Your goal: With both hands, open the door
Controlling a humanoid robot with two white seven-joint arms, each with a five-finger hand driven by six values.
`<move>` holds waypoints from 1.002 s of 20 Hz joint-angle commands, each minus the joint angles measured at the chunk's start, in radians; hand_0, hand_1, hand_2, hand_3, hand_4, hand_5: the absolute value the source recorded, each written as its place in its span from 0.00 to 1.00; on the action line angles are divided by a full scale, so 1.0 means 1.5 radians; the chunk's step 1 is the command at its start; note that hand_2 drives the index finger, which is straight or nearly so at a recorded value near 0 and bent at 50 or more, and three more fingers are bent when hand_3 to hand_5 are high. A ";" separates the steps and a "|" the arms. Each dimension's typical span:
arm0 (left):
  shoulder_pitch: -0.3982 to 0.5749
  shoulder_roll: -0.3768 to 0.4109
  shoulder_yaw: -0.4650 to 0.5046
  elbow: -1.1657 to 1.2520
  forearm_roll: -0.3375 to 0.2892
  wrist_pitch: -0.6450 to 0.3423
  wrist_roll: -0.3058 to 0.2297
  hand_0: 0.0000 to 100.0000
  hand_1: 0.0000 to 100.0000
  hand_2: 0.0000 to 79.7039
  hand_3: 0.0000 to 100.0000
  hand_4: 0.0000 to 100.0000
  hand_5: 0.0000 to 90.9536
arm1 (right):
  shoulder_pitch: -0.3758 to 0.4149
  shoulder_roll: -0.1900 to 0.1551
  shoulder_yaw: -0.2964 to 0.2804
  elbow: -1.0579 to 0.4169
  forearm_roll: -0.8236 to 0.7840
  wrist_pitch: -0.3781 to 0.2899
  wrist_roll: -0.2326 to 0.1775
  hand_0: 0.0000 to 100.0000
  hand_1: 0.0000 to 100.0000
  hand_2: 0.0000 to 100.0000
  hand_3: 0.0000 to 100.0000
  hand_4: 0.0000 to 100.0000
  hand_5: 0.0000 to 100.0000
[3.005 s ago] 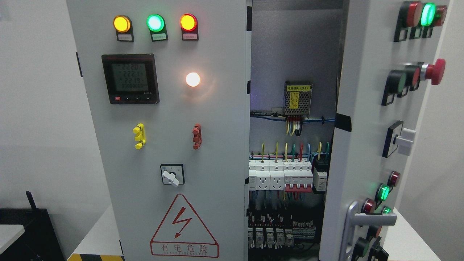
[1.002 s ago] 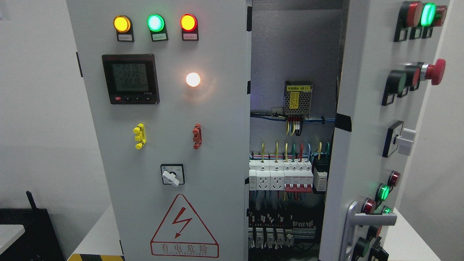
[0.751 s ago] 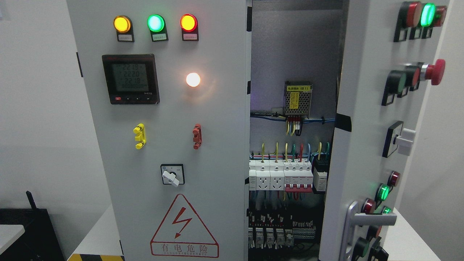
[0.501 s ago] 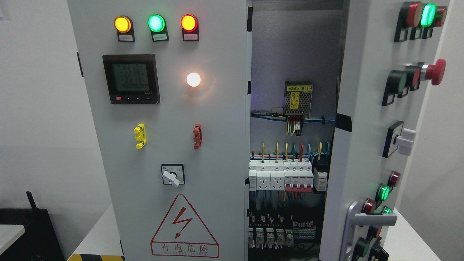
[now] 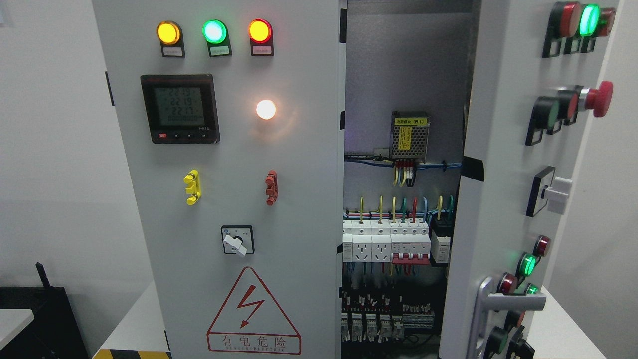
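A grey electrical cabinet fills the head view. Its left door (image 5: 299, 199) faces me flat, carrying three lit lamps, a digital meter (image 5: 180, 108), a rotary switch (image 5: 237, 240) and a red warning triangle. The right door (image 5: 498, 164) is swung outward, seen nearly edge-on, with buttons and a silver lever handle (image 5: 503, 301) low on it. Between the doors the interior shows: a power supply (image 5: 409, 135), wiring and a row of breakers (image 5: 386, 242). No robot hand or arm shows anywhere.
The cabinet stands on a white table (image 5: 132, 324) with a yellow-black striped edge at the lower left. A black device (image 5: 35, 319) sits at the far left bottom. White walls lie on both sides.
Only the digits on the meter have flickered; the doors stand as before and no hand has come into view.
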 commanded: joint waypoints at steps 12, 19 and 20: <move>-0.080 0.322 0.209 -0.173 0.089 0.007 -0.012 0.00 0.00 0.00 0.00 0.00 0.00 | 0.000 0.001 0.000 0.000 0.002 0.000 0.003 0.38 0.00 0.00 0.00 0.00 0.00; -0.177 0.343 0.066 -0.175 0.079 0.007 -0.011 0.00 0.00 0.00 0.00 0.00 0.00 | 0.001 0.001 0.000 0.000 0.002 0.000 0.004 0.38 0.00 0.00 0.00 0.00 0.00; -0.203 0.350 0.035 -0.175 0.079 0.007 -0.011 0.00 0.00 0.00 0.00 0.00 0.00 | 0.001 0.000 0.000 0.000 0.002 0.000 0.004 0.38 0.00 0.00 0.00 0.00 0.00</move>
